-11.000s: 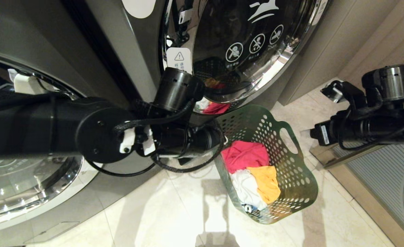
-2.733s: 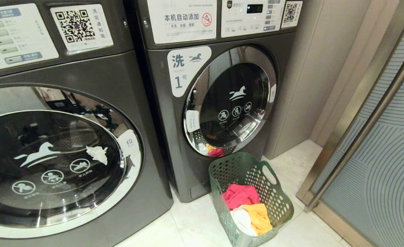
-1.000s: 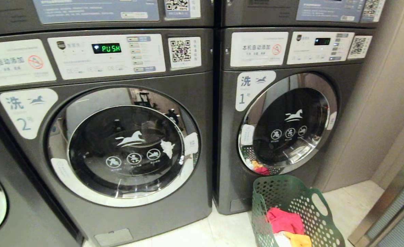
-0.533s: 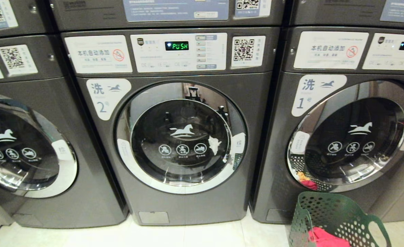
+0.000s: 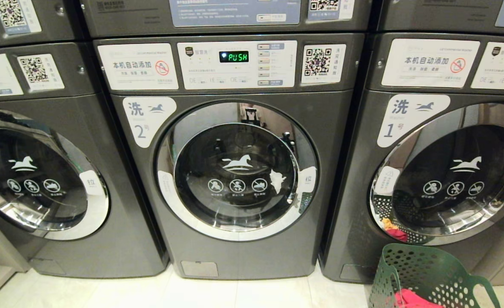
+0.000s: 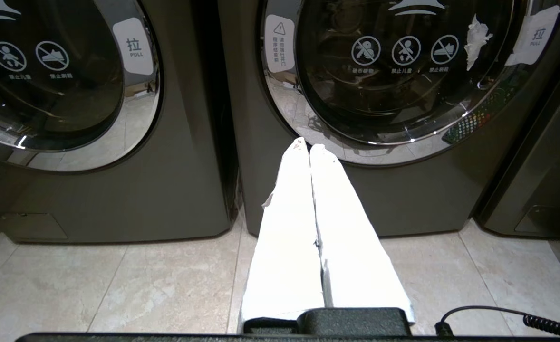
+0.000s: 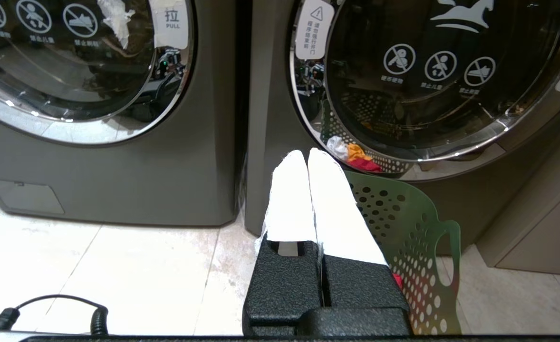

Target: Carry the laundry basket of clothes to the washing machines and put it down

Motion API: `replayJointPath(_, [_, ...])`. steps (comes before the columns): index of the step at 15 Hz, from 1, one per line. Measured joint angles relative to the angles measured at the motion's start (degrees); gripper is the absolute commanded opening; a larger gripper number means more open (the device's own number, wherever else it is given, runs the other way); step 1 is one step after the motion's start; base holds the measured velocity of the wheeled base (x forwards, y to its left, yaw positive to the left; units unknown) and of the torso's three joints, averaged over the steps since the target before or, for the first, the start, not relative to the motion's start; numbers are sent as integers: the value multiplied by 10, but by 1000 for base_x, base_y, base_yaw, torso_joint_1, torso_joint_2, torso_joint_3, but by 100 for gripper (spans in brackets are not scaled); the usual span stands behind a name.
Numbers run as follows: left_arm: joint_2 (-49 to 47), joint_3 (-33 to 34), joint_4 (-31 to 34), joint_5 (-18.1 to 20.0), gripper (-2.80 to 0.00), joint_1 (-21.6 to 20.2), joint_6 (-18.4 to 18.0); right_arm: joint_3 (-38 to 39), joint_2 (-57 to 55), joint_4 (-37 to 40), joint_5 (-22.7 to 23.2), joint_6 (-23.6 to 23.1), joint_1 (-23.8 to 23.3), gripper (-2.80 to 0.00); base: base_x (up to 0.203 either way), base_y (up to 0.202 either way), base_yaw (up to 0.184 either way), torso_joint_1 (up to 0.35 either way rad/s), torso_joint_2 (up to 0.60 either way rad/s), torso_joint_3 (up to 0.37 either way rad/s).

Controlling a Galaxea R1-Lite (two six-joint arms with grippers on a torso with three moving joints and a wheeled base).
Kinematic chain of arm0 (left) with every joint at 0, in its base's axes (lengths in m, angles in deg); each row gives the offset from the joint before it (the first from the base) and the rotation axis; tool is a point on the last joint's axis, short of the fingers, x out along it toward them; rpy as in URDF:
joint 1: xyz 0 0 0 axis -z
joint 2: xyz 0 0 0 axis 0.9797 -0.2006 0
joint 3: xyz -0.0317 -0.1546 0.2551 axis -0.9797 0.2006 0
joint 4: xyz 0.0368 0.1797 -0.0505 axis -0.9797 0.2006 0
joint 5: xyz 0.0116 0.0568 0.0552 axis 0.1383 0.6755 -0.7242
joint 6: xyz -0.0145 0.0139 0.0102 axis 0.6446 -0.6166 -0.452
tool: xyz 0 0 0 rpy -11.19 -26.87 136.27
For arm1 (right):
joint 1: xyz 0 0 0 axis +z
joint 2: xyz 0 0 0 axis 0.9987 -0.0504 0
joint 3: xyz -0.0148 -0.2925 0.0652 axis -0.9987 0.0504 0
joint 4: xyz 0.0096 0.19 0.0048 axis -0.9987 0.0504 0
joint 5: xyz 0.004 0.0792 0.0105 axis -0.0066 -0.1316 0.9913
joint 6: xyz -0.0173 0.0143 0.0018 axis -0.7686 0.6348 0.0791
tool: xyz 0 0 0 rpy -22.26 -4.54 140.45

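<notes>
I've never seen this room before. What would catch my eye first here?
A row of big grey washing machines with shiny round doors fills the wall; the middle one's display glows green with PUSH. A green laundry basket with a pink-red garment inside stands on the pale floor before the right-hand machine.

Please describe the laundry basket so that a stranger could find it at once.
Find the row of dark grey washing machines and go to the one marked 1, on the right. On the pale tiled floor in front of its round door stands the laundry basket. It is the only green thing there, pierced with round holes, with a pink-red garment inside.
</notes>
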Motion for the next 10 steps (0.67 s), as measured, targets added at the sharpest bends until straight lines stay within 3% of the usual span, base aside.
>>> replayJointPath(2, [0, 0, 1, 0, -280, 0, -1, 0, 0, 0, 0, 0, 0, -280, 1, -103, 7, 3, 2, 3])
replayJointPath(10, [0, 0, 0, -1, -280, 0, -1, 0, 0, 0, 0, 0, 0, -280, 0, -195, 2, 1, 2, 1])
